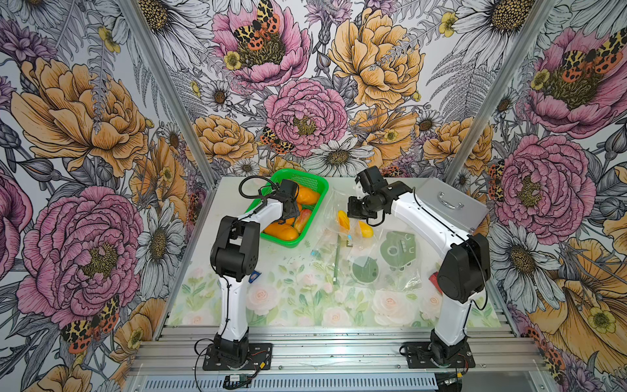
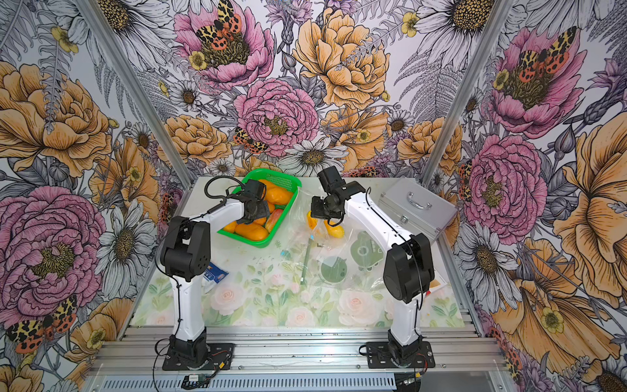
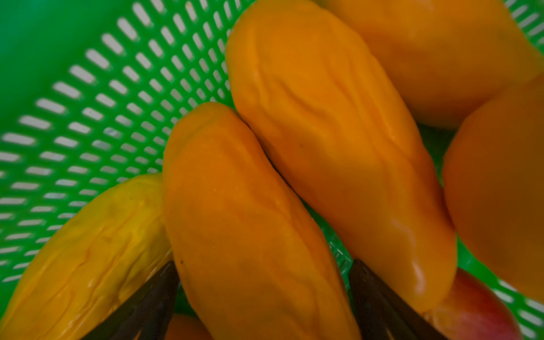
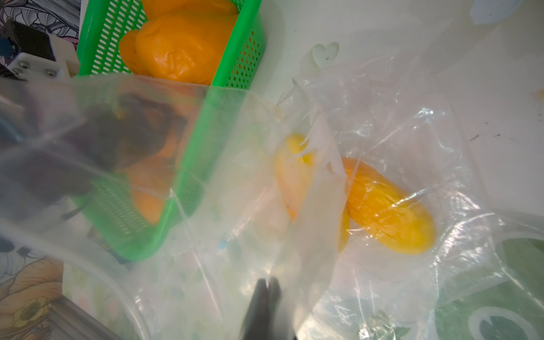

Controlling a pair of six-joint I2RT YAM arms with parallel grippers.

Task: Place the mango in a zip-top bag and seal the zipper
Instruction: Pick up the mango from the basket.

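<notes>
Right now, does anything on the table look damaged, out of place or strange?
Yes, two things. The mangoes in the green basket have wrinkled, shrivelled skin, clearest on the yellow mango just outside the open left gripper's jaws. The clear bags lie crumpled and overlapping in a heap beside the basket, with two yellow mangoes under the plastic.

Overhead stereo pair, close wrist views — basket [image 1: 302, 177] shared

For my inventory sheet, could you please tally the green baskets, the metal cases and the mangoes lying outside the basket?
Green basket: 1
Metal case: 1
Mangoes outside the basket, seen through the clear bag: 2
Total: 4
</notes>
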